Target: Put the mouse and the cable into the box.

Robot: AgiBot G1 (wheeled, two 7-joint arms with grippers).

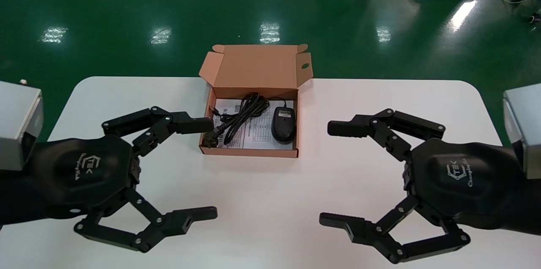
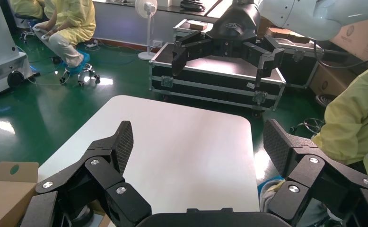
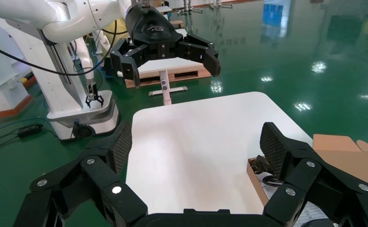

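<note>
Mouse (image 1: 283,123) and cable (image 1: 241,119) were found lying inside the box (image 1: 249,152), so packing was judged done | left gripper (image 1: 211,168) was held spread wide beside the box | right gripper (image 1: 327,173) was held spread wide opposite, clear of the box.

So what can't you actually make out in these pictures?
- Head view: print on the paper sheet in the box is too small, partly under cable and mouse.
- Left wrist view: box contents cut off by edge, behind left gripper.
- Right wrist view: right gripper covers most of the box; only part of the mouse visible at the bottom edge.
</note>
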